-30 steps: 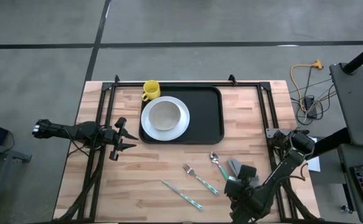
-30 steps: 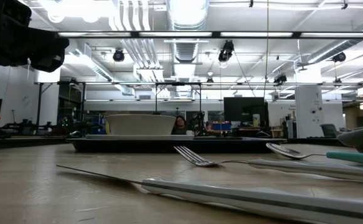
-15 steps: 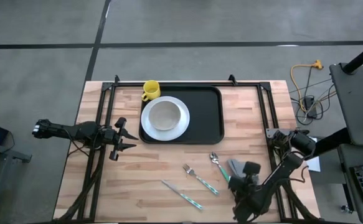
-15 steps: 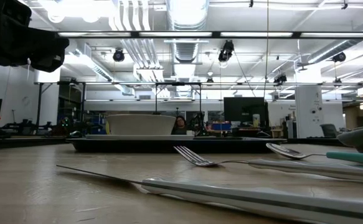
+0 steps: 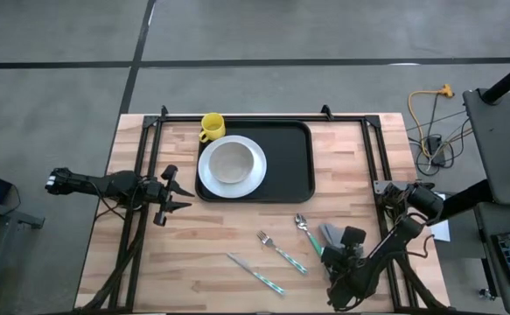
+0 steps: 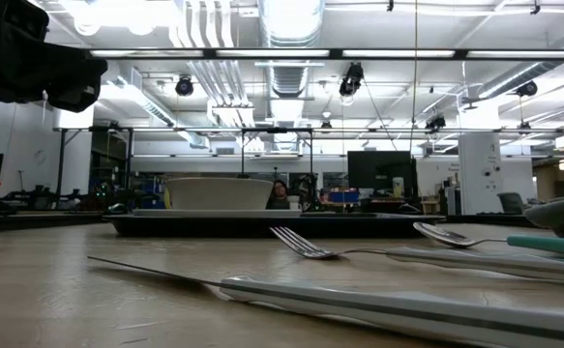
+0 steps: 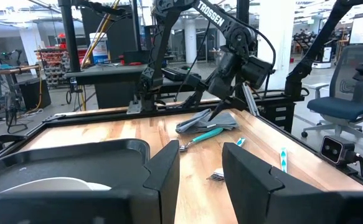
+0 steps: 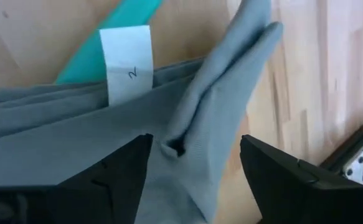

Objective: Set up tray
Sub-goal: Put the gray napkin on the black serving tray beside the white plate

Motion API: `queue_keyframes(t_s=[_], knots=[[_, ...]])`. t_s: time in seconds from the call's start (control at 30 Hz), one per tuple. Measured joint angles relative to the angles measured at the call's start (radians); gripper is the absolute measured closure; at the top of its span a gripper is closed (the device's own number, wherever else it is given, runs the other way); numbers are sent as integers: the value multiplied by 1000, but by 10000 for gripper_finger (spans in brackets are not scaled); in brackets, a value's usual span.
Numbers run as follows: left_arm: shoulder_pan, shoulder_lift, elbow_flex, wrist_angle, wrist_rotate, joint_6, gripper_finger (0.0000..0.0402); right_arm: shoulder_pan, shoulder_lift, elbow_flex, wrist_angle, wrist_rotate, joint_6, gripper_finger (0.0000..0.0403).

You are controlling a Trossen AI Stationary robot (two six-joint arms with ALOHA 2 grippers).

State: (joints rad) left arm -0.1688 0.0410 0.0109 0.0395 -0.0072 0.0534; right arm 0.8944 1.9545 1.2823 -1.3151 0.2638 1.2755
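right wrist view | right gripper [image 8: 190,155] spread over grey cloth [image 8: 187,130] | left gripper [image 5: 174,194] parted (idle)

The tray [image 5: 281,166] lies at the far middle of the worktop [image 5: 211,245], with the plate [image 5: 231,165] on its left part, a bowl [image 5: 232,161] on the plate and a mug [image 5: 211,127] just behind the plate. Nearer, from left to right, lie a knife [image 5: 255,273], a fork [image 5: 281,252], a spoon [image 5: 307,234] and a folded cloth [image 5: 329,234]. The left pincer [image 5: 174,196] hangs left of the tray, the right pincer [image 5: 331,249] over the cloth.

"TROSSEN" on right arm [image 7: 221,25]; "2" on tag [image 8: 129,62].
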Motion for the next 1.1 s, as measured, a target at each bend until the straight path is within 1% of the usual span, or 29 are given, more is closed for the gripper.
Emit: queue_keyframes(t_s=[0.1,0.17,0.27,0.43,0.47,0.57,0.67,0.83,0.97,1.1], knots=[[0,0,0,0,0,0,299,0,0,-20,-4,0,16,189],[0,0,0,0,0,0,299,0,-2,-30,-8,0,30,214],[0,0,0,0,0,0,299,-1,-5,-34,-9,0,29,267],[0,0,0,0,0,0,299,-11,-6,-35,-38,4,2,376],[0,0,0,0,0,0,299,-17,-8,-36,-60,12,7,383],[0,0,0,0,0,0,299,-43,-35,-49,-139,51,62,392],[0,0,0,0,0,0,299,-80,-95,-80,-204,103,125,394],[0,0,0,0,0,0,299,-168,-267,-175,-224,202,187,394],[0,0,0,-5,0,0,299,-251,-418,-260,-216,269,171,395],[0,0,0,-6,0,0,299,-330,-559,-332,-180,383,116,395]])
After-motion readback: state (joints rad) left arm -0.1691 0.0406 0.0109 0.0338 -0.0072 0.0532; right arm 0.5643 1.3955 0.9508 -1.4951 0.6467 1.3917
